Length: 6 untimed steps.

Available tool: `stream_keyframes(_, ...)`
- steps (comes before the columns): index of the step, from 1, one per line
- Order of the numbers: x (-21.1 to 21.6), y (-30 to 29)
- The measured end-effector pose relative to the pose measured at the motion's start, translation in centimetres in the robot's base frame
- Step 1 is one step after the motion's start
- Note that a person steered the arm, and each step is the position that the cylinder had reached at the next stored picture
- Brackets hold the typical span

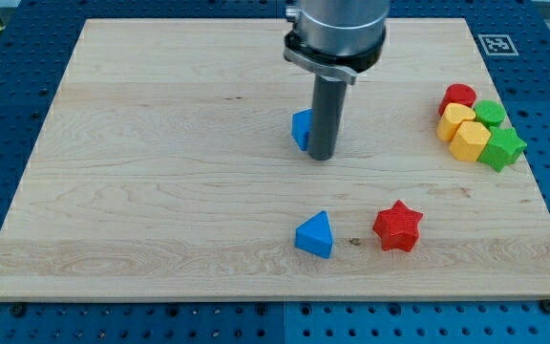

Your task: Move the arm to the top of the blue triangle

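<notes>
The blue triangle (pixel 314 234) lies on the wooden board (pixel 160 172) at the lower middle of the view. My tip (pixel 321 156) is above it in the view, well apart from it, near the board's middle. A second blue block (pixel 301 129), its shape partly hidden by the rod, sits right against the rod's left side; I cannot tell whether they touch. A red star (pixel 396 226) lies just to the right of the blue triangle.
At the view's right edge of the board is a tight cluster: a red block (pixel 458 96), two yellow blocks (pixel 454 118) (pixel 469 139), a green block (pixel 490 113) and a green star (pixel 501 148). A marker tag (pixel 497 43) sits off the board's top right corner.
</notes>
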<state>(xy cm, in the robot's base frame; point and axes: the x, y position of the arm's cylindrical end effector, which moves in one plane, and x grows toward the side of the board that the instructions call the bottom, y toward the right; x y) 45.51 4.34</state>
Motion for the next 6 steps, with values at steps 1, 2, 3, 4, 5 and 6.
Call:
stream_keyframes(1,0.0,-0.3)
stream_keyframes(2,0.1,-0.9)
stream_keyframes(3,0.8,-0.9)
stream_keyframes(4,3.4,-0.9)
stream_keyframes(5,3.4,-0.9)
stream_keyframes(6,4.2,-0.9)
